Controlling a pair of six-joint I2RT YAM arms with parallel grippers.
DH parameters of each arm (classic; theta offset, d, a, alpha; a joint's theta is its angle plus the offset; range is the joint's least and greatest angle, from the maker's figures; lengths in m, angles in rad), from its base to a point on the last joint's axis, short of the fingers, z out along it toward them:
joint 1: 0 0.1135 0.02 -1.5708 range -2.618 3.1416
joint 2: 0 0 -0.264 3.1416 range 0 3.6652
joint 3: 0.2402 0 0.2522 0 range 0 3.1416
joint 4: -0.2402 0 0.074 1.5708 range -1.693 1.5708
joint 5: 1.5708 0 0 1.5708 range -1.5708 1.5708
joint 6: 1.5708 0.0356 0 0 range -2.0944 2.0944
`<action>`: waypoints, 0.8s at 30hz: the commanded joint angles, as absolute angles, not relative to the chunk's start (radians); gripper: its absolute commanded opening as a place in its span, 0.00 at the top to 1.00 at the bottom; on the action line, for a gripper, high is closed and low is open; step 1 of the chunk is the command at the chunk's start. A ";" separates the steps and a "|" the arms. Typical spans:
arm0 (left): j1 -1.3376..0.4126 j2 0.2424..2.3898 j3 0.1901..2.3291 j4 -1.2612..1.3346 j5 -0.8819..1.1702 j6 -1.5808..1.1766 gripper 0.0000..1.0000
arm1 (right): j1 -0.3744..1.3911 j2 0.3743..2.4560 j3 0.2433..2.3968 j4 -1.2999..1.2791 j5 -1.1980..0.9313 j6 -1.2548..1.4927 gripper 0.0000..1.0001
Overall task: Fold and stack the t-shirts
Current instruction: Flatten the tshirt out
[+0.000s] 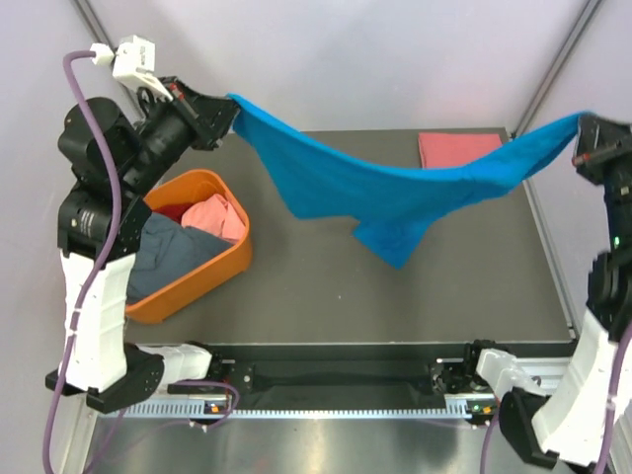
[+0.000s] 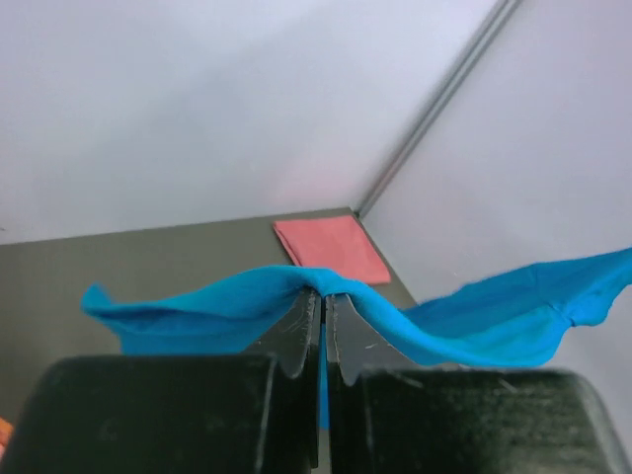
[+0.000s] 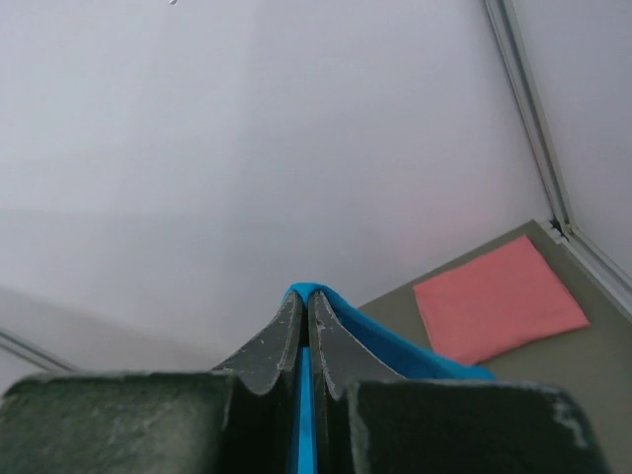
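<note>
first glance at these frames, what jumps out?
The bright blue t-shirt grabs the eye: strung in mid-air above the table, pinched at either end by the left gripper and right gripper, its middle sagging. Behind it a folded salmon-pink t-shirt lies at the table's far right corner; an orange basket with more clothes sits at the left.
</note>
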State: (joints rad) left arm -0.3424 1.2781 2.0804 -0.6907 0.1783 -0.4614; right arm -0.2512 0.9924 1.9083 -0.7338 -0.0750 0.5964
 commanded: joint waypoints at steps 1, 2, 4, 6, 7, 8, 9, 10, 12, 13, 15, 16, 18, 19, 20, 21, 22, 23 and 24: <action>-0.342 1.253 2.048 -0.739 0.255 -0.499 1.00 | -0.264 0.907 1.989 -0.877 -0.022 0.557 1.00; -0.342 1.244 2.046 -0.753 0.270 -0.500 1.00 | -0.264 0.888 2.031 -0.929 -0.006 0.548 1.00; -0.342 1.230 2.042 -0.770 0.313 -0.517 1.00 | -0.262 0.873 2.054 -0.959 -0.005 0.546 1.00; -0.342 1.221 2.017 -0.769 0.333 -0.531 1.00 | -0.262 0.862 2.072 -0.976 -0.014 0.549 1.00; -0.342 1.220 2.011 -0.769 0.347 -0.537 1.00 | -0.262 0.867 2.077 -0.979 -0.035 0.551 1.00; -0.342 1.223 2.005 -0.769 0.354 -0.538 1.00 | -0.262 0.871 2.086 -0.982 -0.046 0.552 1.00; -0.342 1.224 1.996 -0.765 0.362 -0.540 1.00 | -0.262 0.876 2.089 -0.983 -0.067 0.551 1.00; -0.342 1.226 1.990 -0.759 0.365 -0.541 1.00 | -0.262 0.890 2.089 -0.983 -0.077 0.548 1.00; -0.342 1.245 1.979 -0.747 0.350 -0.529 1.00 | -0.262 0.908 2.066 -0.966 -0.100 0.540 1.00; -0.342 1.258 1.977 -0.747 0.341 -0.522 1.00 | -0.262 0.919 2.050 -0.954 -0.107 0.535 1.00; -0.342 1.304 1.954 -0.732 0.313 -0.497 1.00 | -0.262 0.957 1.994 -0.922 -0.132 0.522 1.00; -0.342 1.319 1.935 -0.717 0.307 -0.489 1.00 | -0.262 0.982 1.968 -0.899 -0.143 0.517 1.00; -0.341 1.380 1.879 -0.668 0.287 -0.476 1.00 | -0.262 1.005 1.861 -0.787 -0.153 0.526 1.00; -0.342 1.408 1.870 -0.654 0.281 -0.474 1.00 | -0.262 1.035 1.821 -0.737 -0.155 0.534 1.00; -0.342 1.437 1.865 -0.641 0.270 -0.472 1.00 | -0.262 1.055 1.748 -0.632 -0.158 0.549 1.00; -0.341 1.504 1.871 -0.614 0.261 -0.465 1.00 | -0.261 1.080 1.718 -0.580 -0.156 0.563 1.00; -0.341 1.538 1.881 -0.598 0.249 -0.463 1.00 | -0.261 1.144 1.697 -0.531 -0.161 0.575 1.00; -0.341 1.574 1.916 -0.580 0.230 -0.459 1.00 | -0.261 1.187 1.686 -0.444 -0.170 0.607 1.00; -0.339 1.642 1.939 -0.533 0.198 -0.445 1.00 | -0.261 1.286 1.703 -0.414 -0.196 0.626 1.00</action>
State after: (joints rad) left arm -0.3424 1.5238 1.8965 -0.6708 0.2733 -0.4839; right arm -0.2520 1.1198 1.7142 -0.6693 -0.1463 0.5663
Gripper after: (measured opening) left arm 0.016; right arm 0.010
